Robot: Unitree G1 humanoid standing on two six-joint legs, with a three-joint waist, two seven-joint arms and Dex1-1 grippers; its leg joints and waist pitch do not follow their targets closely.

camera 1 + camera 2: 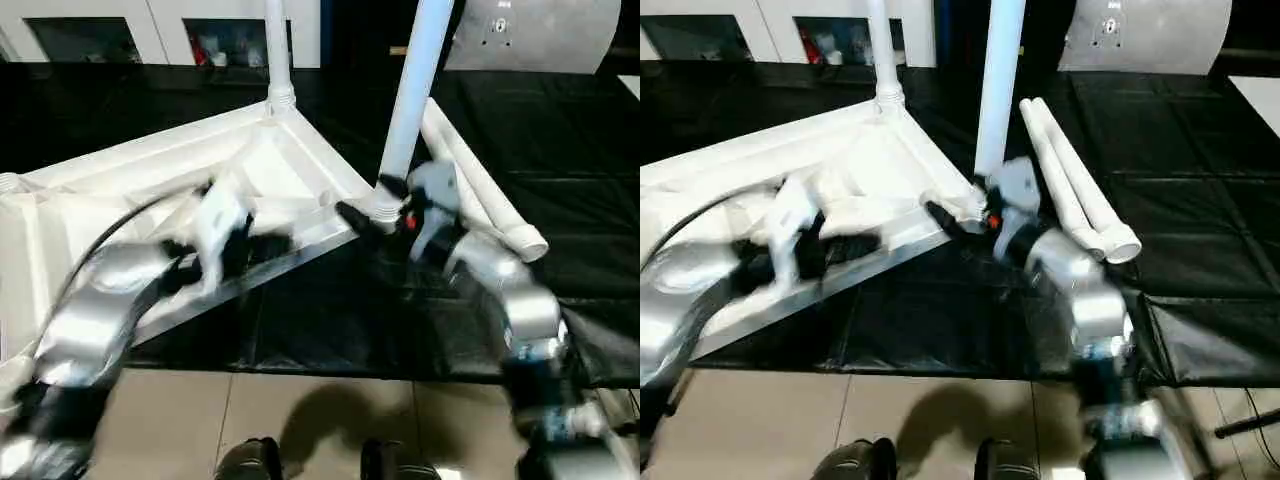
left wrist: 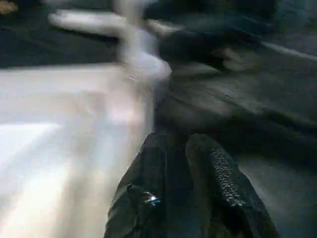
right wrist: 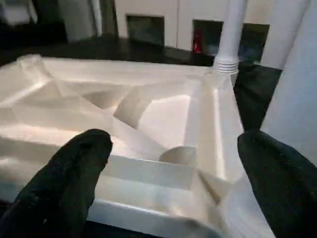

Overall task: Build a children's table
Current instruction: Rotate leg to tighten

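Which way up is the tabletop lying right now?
Upside down: the tabletop's ribbed underside faces up on the black bench, with two legs standing upright in corner sockets.

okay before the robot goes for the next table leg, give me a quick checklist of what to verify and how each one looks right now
1. Tabletop lying underside up on the workbench: ok.
2. Two legs standing in corner sockets, far leg and near leg: ok; whether they are fully seated, cannot tell.
3. Two spare legs lying together on the workbench beside the near leg: ok.
4. Right gripper open, its fingers either side of the near leg's base, nothing held: ok.
5. Left gripper over the tabletop's near edge, fingers close together: empty or not, cannot tell.
6. Corner socket at the tabletop's left end still without a leg: ok.
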